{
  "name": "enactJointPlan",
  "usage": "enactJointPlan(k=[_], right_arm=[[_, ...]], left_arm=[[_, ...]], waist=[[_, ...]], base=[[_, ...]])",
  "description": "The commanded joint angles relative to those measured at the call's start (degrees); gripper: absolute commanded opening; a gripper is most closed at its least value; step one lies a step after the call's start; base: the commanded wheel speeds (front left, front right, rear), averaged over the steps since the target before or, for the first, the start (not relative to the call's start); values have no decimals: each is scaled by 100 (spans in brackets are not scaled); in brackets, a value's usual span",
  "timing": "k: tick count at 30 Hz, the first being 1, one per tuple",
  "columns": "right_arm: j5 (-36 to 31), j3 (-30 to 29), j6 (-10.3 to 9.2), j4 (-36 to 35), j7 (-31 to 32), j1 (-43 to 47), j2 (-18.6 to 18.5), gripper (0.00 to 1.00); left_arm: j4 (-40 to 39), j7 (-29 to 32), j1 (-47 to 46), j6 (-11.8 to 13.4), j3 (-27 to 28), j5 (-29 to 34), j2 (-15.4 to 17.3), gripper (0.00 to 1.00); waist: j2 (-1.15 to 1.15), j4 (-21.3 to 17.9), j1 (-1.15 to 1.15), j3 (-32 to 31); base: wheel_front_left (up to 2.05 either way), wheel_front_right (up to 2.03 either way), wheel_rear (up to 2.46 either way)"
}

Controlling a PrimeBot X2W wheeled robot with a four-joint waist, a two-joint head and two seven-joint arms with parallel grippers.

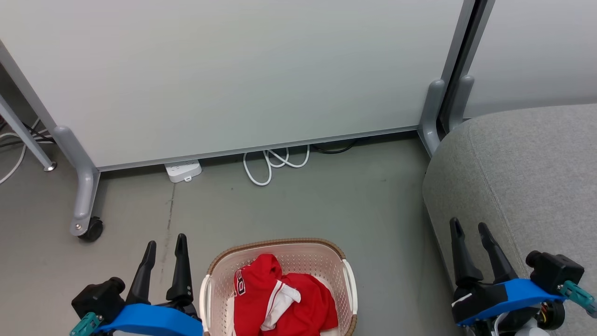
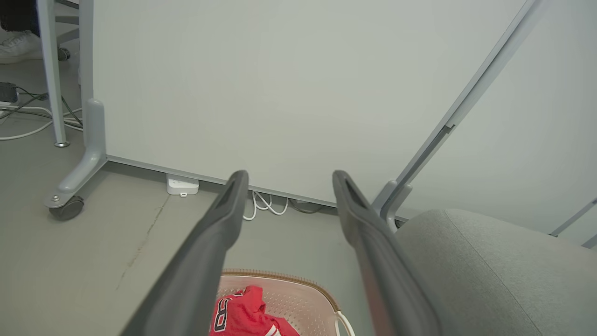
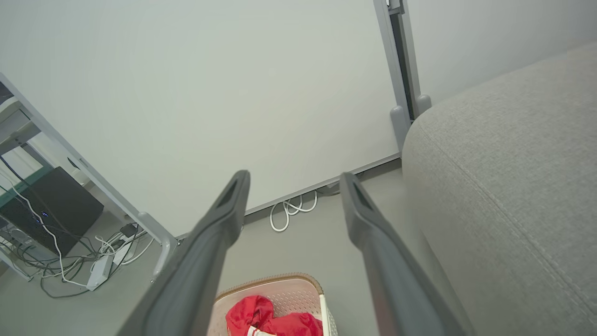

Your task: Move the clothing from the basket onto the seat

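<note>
The cream basket [image 1: 280, 247] with its brown rim stands on the floor at the bottom middle of the head view. Crumpled red clothing [image 1: 284, 298] with white panels lies inside it. The grey seat [image 1: 527, 186] fills the right side. My left gripper [image 1: 165, 242] is open, just left of the basket, with nothing between its fingers. Open too, my right gripper [image 1: 471, 228] hangs over the seat's front edge. The wrist views also show the basket [image 2: 289, 280] [image 3: 275, 282], the clothing [image 2: 242, 312] [image 3: 261, 317] and the seat [image 2: 489, 270] [image 3: 513, 186].
A white partition panel [image 1: 233, 79] on grey wheeled feet [image 1: 86, 224] stands behind the basket. A white power strip [image 1: 183, 170] and looped white cable [image 1: 275, 163] lie at its base. Bare grey floor [image 1: 373, 219] lies between basket and seat.
</note>
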Motion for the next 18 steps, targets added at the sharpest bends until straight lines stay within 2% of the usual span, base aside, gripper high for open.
enactJointPlan(k=[1, 18], right_arm=[[-136, 9, 0, -66, -47, -97, -27, 100], [-994, 29, -1, -81, -130, -49, -30, 100]], left_arm=[[-50, -60, -117, 31, -24, 114, 39, 100], [59, -260, -135, 111, -170, 595, 44, 100]], waist=[[0, 2, 0, -2], [0, 0, 0, -23]], base=[[0, 0, 0], [0, 0, 0]])
